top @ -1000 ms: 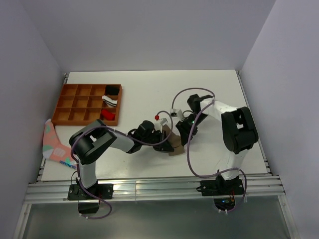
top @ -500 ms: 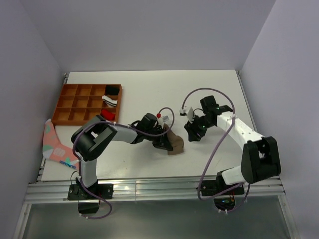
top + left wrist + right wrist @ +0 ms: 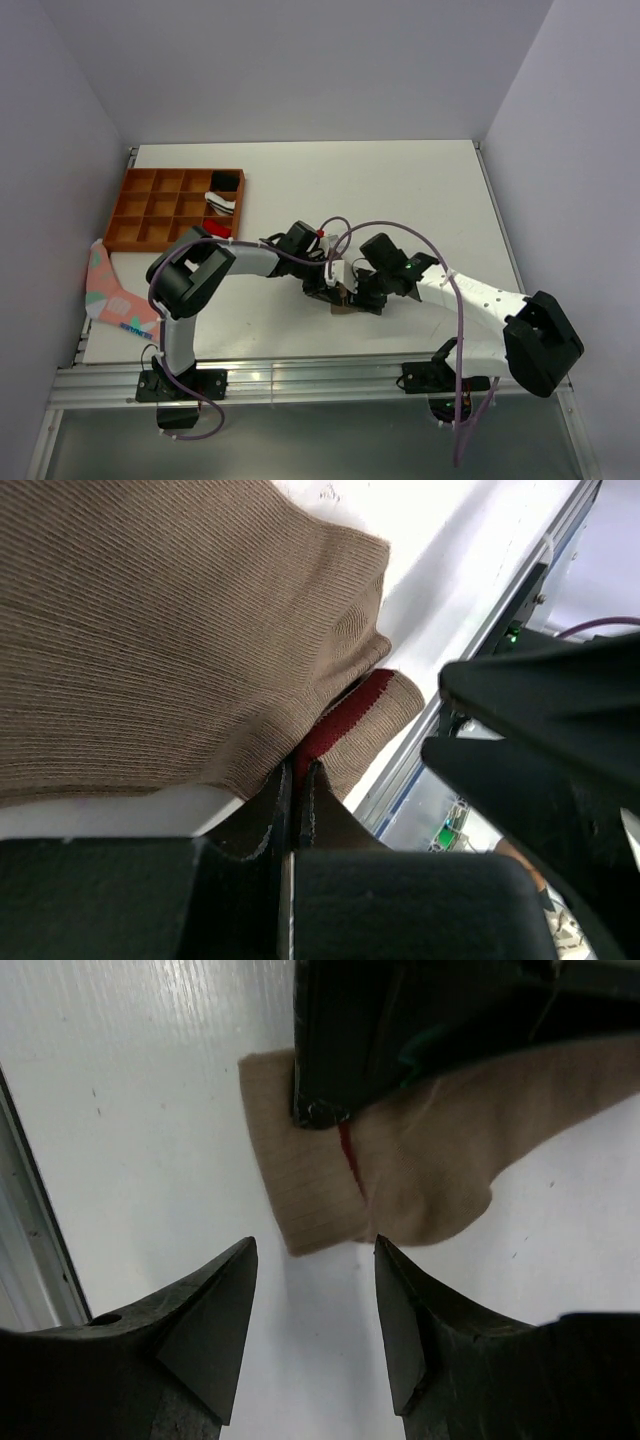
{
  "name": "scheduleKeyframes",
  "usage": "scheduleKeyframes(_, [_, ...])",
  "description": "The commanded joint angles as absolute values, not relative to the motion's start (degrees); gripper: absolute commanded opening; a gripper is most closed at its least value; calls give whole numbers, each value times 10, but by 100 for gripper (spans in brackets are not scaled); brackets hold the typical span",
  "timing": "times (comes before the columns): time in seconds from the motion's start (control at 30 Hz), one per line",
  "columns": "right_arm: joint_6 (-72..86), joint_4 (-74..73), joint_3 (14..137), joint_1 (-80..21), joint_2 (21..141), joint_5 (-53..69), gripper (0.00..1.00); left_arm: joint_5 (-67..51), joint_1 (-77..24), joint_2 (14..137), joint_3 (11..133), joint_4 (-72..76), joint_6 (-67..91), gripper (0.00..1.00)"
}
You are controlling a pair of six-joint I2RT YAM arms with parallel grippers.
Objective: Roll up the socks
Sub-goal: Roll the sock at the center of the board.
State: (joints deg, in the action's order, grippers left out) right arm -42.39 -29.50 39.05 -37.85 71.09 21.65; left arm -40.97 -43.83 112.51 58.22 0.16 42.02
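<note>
The socks lie as one folded bundle on the white table, tan-brown sock [image 3: 170, 630] outside and a red band of the same sock [image 3: 345, 723] showing in the fold. From above only a bit of the bundle [image 3: 343, 303] shows between the two arms. My left gripper [image 3: 297, 780] is shut on the fold, with red fabric between its fingertips. My right gripper [image 3: 315, 1260] is open just short of the bundle's edge [image 3: 310, 1205], with bare table between its fingers. It sits right of the left gripper [image 3: 328, 284] in the top view.
An orange compartment tray [image 3: 150, 210] at the back left holds rolled socks in its right cells. A pink patterned sock [image 3: 108, 290] hangs over the table's left edge. The metal rail [image 3: 300, 380] runs along the near edge, close to the bundle.
My right arm swung out to the right, then came back in to the bundle, its jaws opening wider. My left gripper stayed shut on the socks and shifted slightly.
</note>
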Motion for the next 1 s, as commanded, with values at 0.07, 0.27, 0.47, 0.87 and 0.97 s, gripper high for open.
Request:
scheduleKeyframes(0.07, [-424, -230, 384, -419, 712, 174, 58, -361, -440, 1165, 582, -122, 366, 0])
scheduleKeyframes(0.27, [-425, -218, 374, -461, 720, 151, 58, -360, -440, 1170, 587, -130, 361, 0])
scheduleKeyframes(0.47, [-430, -214, 370, -482, 744, 136, 57, -366, -440, 1171, 581, -122, 362, 0])
scheduleKeyframes(0.87, [-421, -196, 357, -490, 773, 124, 45, -366, -439, 1171, 582, -113, 381, 0])
scheduleKeyframes(0.97, [-416, -192, 352, -489, 779, 120, 31, -370, -440, 1170, 577, -92, 405, 0])
